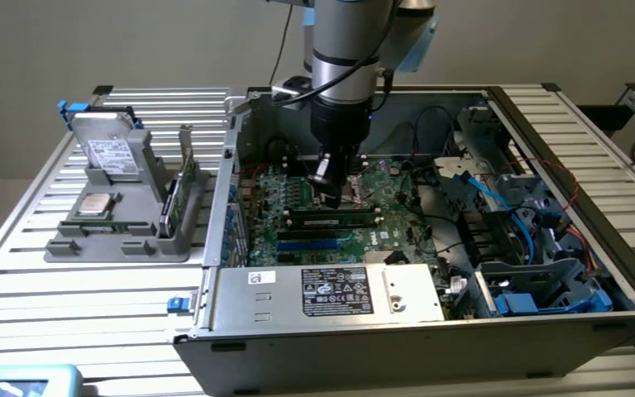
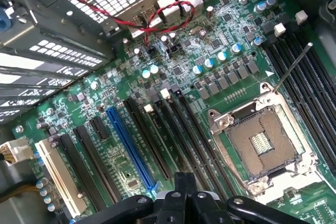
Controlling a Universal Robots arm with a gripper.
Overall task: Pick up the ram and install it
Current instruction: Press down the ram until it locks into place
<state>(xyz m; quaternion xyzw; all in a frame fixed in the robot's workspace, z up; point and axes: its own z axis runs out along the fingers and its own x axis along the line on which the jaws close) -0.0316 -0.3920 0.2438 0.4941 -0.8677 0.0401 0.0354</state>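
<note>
The ram [image 1: 332, 221] looks like a long narrow green stick lying along a motherboard slot inside the open computer case [image 1: 406, 327]. My gripper [image 1: 334, 194] hangs just above and behind it, over the motherboard [image 1: 295, 198], shut with nothing visible between its fingers. In the wrist view the gripper [image 2: 181, 184] shows its dark fingers pressed together above the row of long black slots [image 2: 178, 129]. The open CPU socket [image 2: 262, 142] lies beside those slots. I cannot pick out the ram among the slots in the wrist view.
A grey fixture [image 1: 75, 244] on the slatted table, at the exterior view's left, holds a hard drive [image 1: 110, 149], a CPU [image 1: 97, 203] and upright green cards [image 1: 188, 188]. Cables and blue drive bays [image 1: 538, 281] crowd the case's right side. The power supply [image 1: 329, 289] sits at the front.
</note>
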